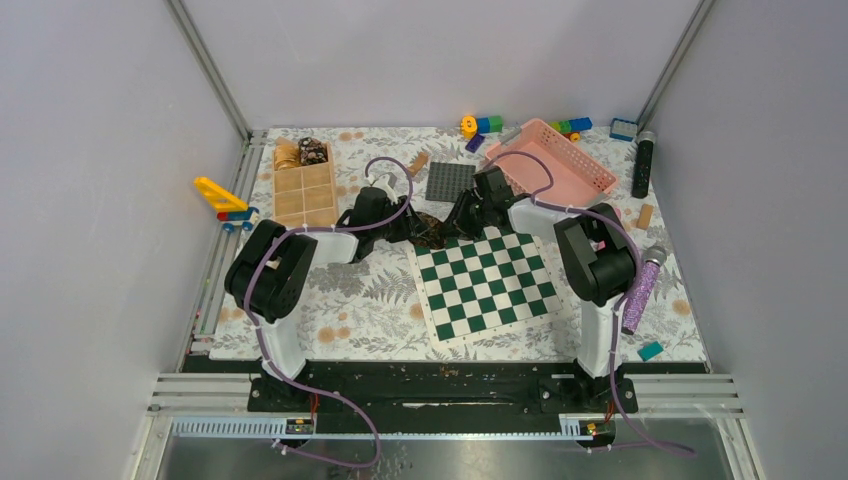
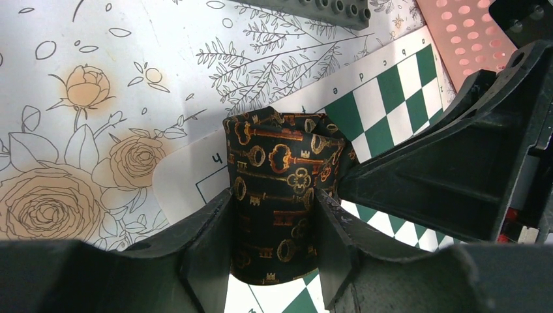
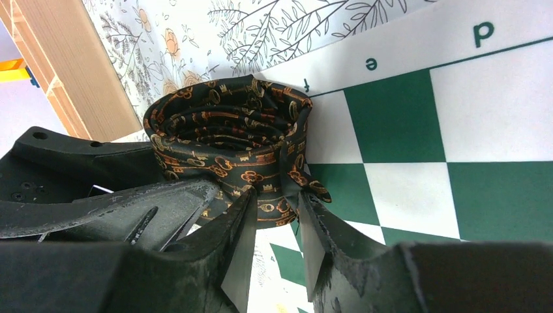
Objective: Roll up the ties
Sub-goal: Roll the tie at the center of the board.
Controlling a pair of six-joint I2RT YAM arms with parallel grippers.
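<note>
A dark tie (image 1: 432, 232) printed with gold keys sits as a coil on the far left corner of the checkerboard (image 1: 487, 283). My left gripper (image 1: 415, 230) is shut on the tie (image 2: 280, 163), whose width fills the space between the fingers (image 2: 209, 228). From the other side my right gripper (image 1: 452, 224) is part open at the coil's lower edge (image 3: 274, 205); the roll (image 3: 228, 130) lies just beyond its tips. Two more rolled ties, a golden-tan one (image 1: 287, 155) and a dark specked one (image 1: 313, 152), rest in a wooden box (image 1: 305, 190).
A pink basket (image 1: 550, 160) and a grey studded plate (image 1: 450, 180) lie just behind the grippers. A black cylinder (image 1: 643, 163) and a purple glittery microphone (image 1: 640, 290) lie at the right edge. Toy bricks (image 1: 485, 125) line the back; a yellow toy (image 1: 222, 197) sits at the left.
</note>
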